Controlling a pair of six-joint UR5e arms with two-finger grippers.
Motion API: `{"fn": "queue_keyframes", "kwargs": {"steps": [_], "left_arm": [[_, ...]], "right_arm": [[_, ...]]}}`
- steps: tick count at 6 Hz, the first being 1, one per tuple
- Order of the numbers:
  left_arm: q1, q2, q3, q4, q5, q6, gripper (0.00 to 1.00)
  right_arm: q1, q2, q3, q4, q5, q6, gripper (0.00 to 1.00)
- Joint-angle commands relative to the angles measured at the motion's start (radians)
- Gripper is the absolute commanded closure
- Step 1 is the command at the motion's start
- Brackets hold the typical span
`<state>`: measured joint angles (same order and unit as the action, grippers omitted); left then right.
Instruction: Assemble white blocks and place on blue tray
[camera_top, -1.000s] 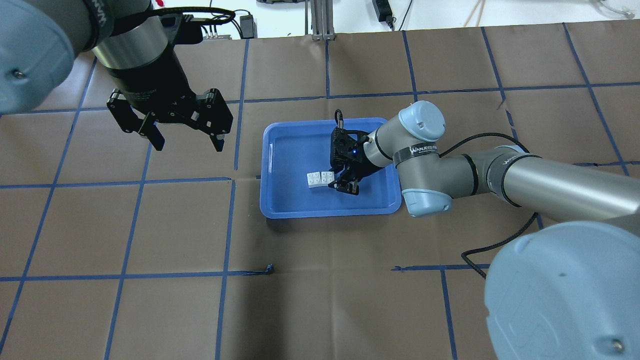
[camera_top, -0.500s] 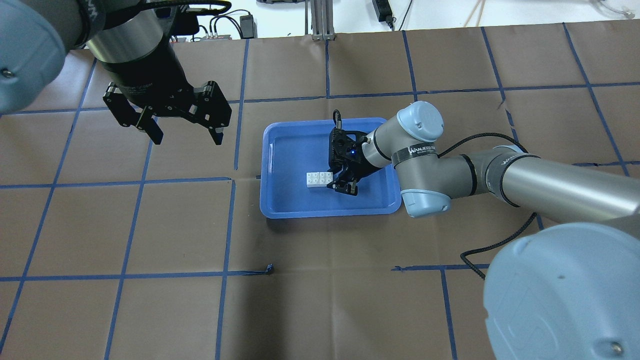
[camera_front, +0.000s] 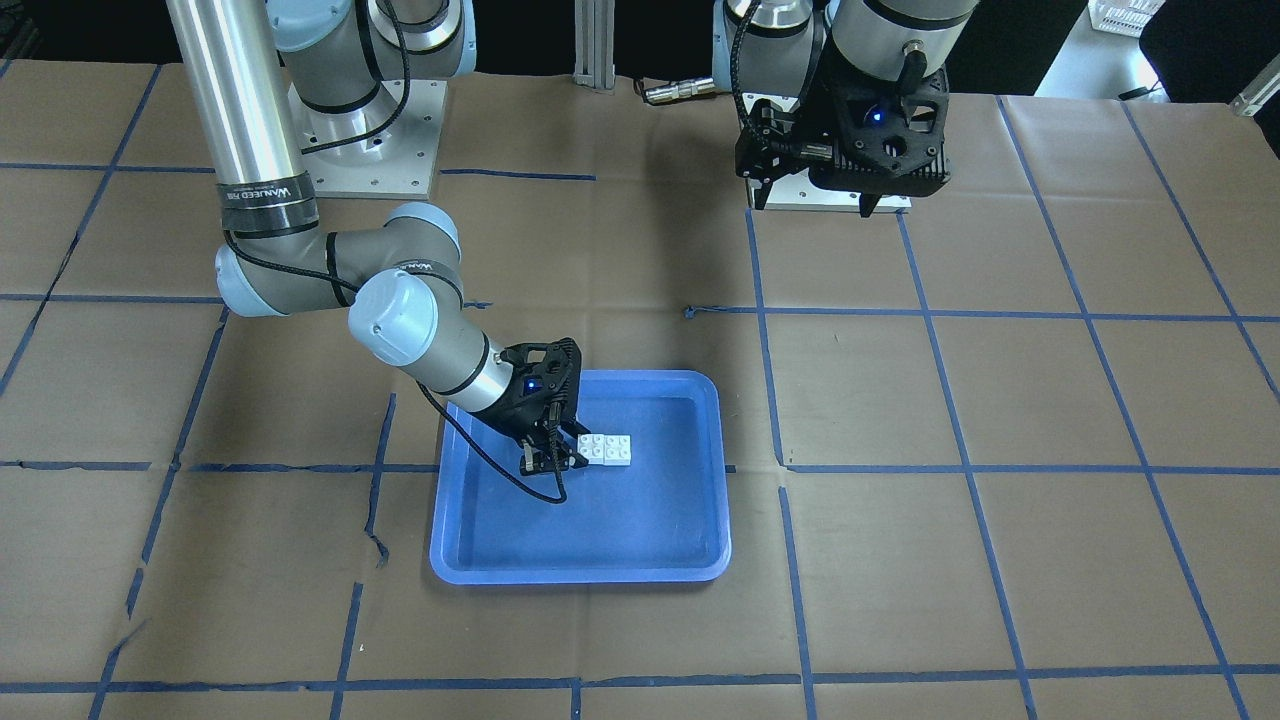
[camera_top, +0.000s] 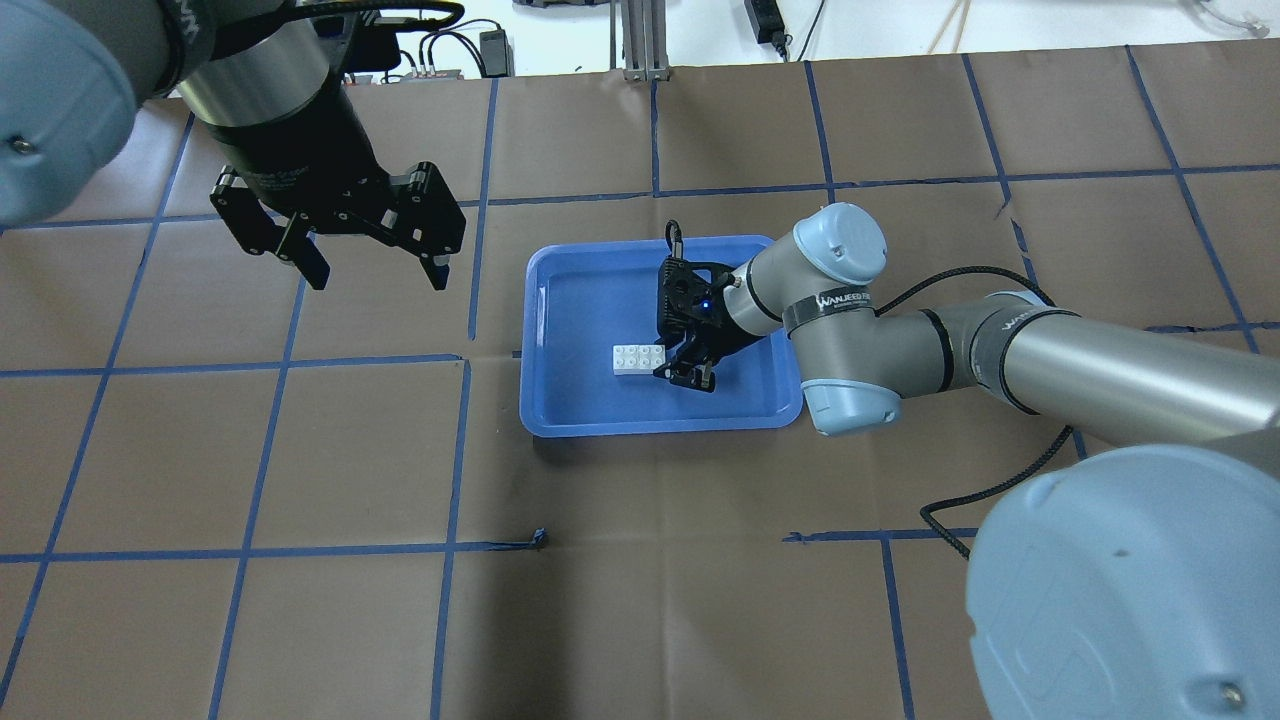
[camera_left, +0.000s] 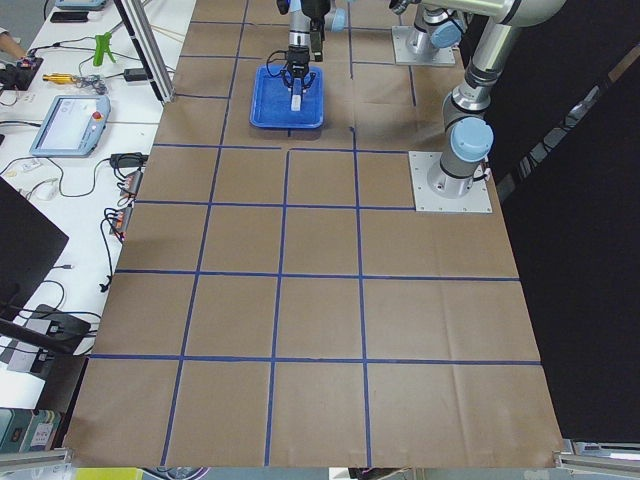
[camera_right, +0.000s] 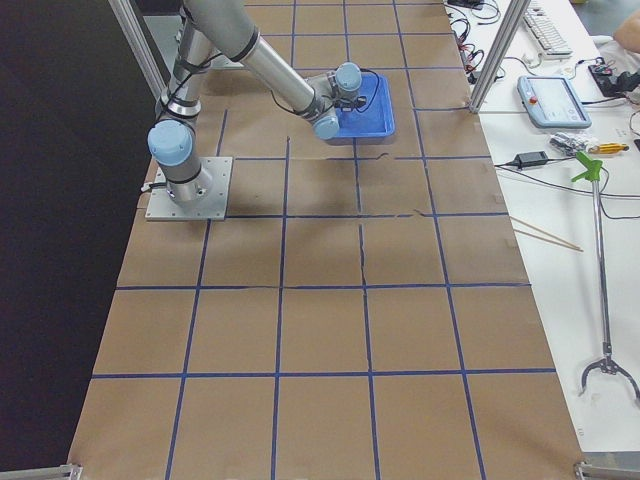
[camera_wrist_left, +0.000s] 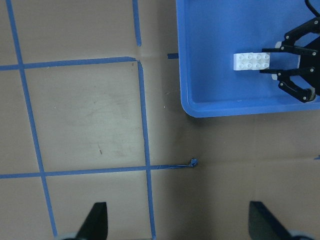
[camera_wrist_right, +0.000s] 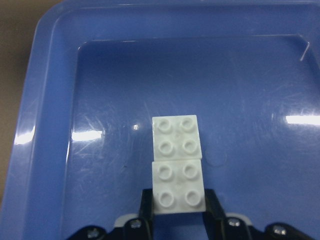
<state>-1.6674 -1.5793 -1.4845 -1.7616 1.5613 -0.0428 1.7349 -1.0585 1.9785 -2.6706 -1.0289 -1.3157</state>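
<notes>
The two white blocks (camera_top: 635, 358) lie joined end to end, studs up, on the floor of the blue tray (camera_top: 590, 300). My right gripper (camera_top: 668, 362) reaches in low from the right, its fingers closed on the sides of the nearer block (camera_wrist_right: 179, 187); the farther block (camera_wrist_right: 176, 140) sticks out beyond the fingertips. The blocks (camera_front: 605, 450) and the right gripper (camera_front: 565, 455) also show in the front view. My left gripper (camera_top: 377, 280) hangs open and empty above the table, left of the tray. Its wrist view shows the tray (camera_wrist_left: 225, 90) and the blocks (camera_wrist_left: 252, 60).
Brown paper with blue tape lines (camera_top: 455, 450) covers the table. The right arm's wrist (camera_top: 850, 390) overhangs the tray's right rim, and a black cable (camera_top: 1000, 480) trails from it. Operator desks with tools (camera_left: 70, 120) flank the table's far edge.
The left gripper has drifted slightly up and away from the tray. The right gripper and the blocks have shifted a few pixels left within the tray.
</notes>
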Motion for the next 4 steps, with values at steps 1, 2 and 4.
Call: {"fn": "queue_keyframes", "kwargs": {"steps": [1, 2, 4], "left_arm": [[0.000, 0.007, 0.000, 0.001, 0.002, 0.001, 0.00], [0.000, 0.007, -0.008, 0.001, 0.000, 0.001, 0.00], [0.000, 0.001, -0.005, 0.022, 0.003, 0.003, 0.01]], "right_arm": [[0.000, 0.000, -0.001, 0.000, 0.001, 0.009, 0.44], [0.000, 0.000, -0.001, 0.000, 0.001, 0.012, 0.38], [0.000, 0.000, -0.001, -0.002, 0.001, 0.013, 0.29]]}}
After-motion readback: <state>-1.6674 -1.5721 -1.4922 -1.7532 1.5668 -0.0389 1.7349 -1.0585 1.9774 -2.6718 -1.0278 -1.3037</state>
